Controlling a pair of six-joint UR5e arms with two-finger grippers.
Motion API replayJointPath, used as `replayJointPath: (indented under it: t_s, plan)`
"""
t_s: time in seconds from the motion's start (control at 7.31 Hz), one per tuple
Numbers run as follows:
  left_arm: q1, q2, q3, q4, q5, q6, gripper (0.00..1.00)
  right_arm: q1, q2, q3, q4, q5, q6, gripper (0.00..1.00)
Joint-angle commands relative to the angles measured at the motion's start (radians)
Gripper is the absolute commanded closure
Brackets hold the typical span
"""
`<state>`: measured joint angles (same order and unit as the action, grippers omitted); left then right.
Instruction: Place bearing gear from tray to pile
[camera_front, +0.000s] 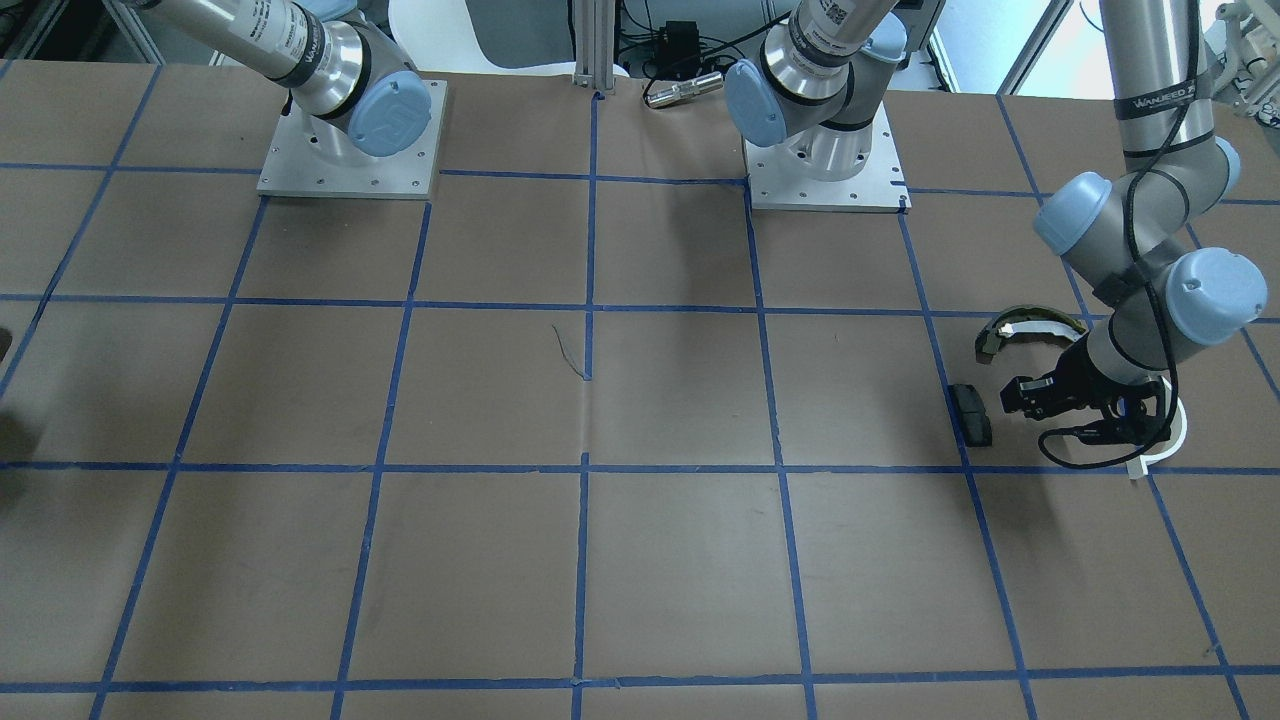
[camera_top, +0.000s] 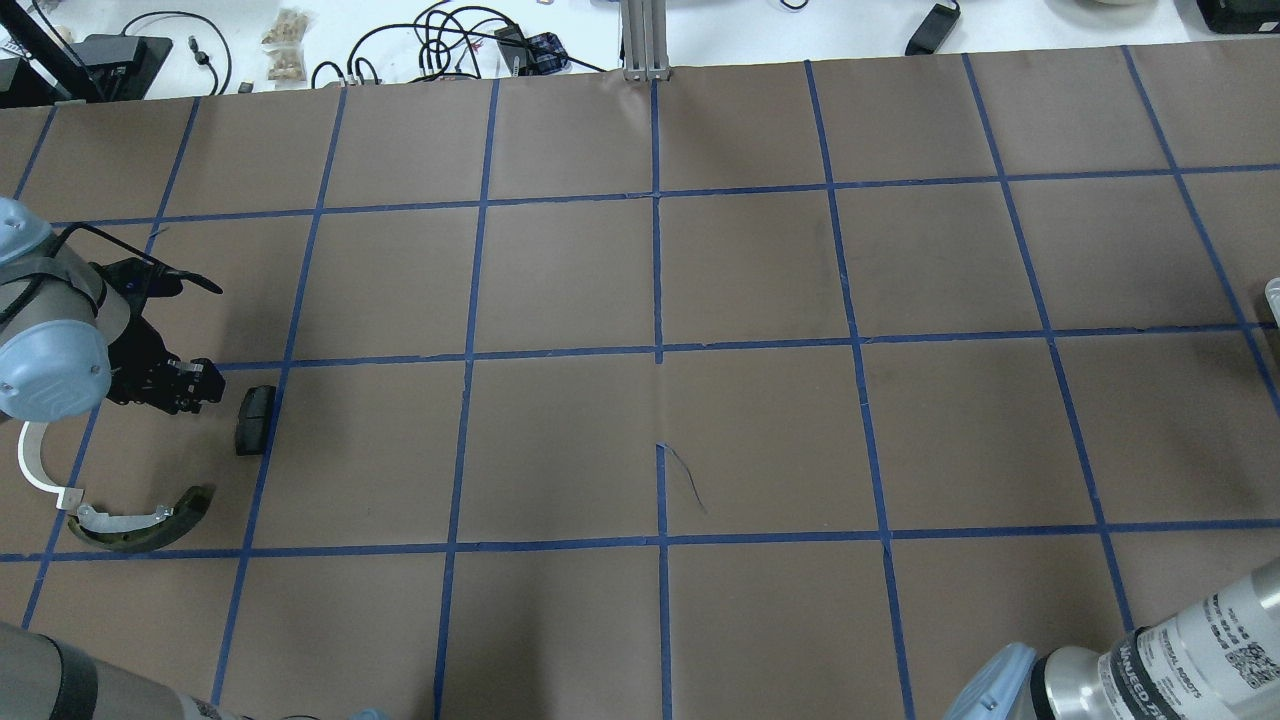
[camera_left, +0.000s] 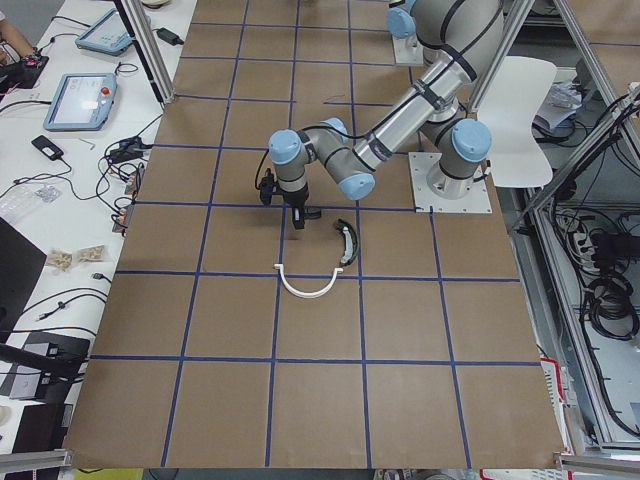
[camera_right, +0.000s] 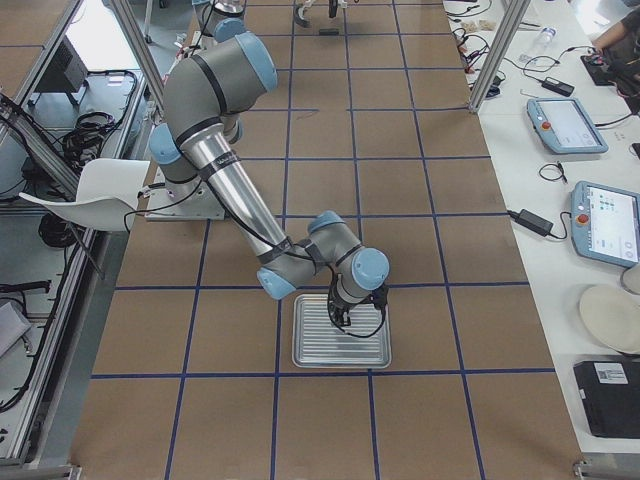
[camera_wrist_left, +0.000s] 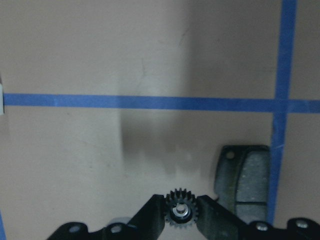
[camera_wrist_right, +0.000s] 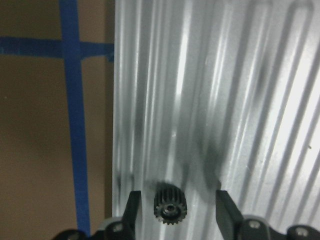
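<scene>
My left gripper (camera_wrist_left: 181, 204) is clamped on the bearing gear (camera_wrist_left: 181, 214) across its toothed rim, at the bottom centre of the left wrist view, just beside the pile's black pad (camera_wrist_left: 245, 175). I judge the gear small, rigid and light, and its teeth resist slip. My right gripper (camera_wrist_right: 177, 207) stands spread around a second gear (camera_wrist_right: 170, 204) on the tray (camera_wrist_right: 250, 100). My left arm (camera_top: 50, 340) is folded low at the overhead view's left edge.

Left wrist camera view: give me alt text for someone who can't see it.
The left gripper clamps a small black gear over the brown table, which is crossed by blue tape. A black rectangular pad lies flat at lower right.
</scene>
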<state>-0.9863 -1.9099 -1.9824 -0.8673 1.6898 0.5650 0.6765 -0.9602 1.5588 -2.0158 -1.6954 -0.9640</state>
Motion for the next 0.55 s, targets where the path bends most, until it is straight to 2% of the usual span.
replayJointPath:
  t_s: [0.0, 0.14, 0.41]
  plan:
    - [0.008, -0.003, -0.001, 0.014, -0.007, 0.016, 0.01, 0.0, 0.0, 0.004, 0.008, -0.006, 0.002, 0.68]
    - [-0.009, 0.023, 0.01, -0.002, 0.001, 0.018, 0.0, -0.002, -0.005, 0.006, 0.037, -0.027, 0.001, 0.73]
    - [-0.084, 0.083, 0.051, -0.102, -0.001, -0.016, 0.0, -0.002, -0.006, 0.003, 0.062, -0.04, -0.001, 0.74]
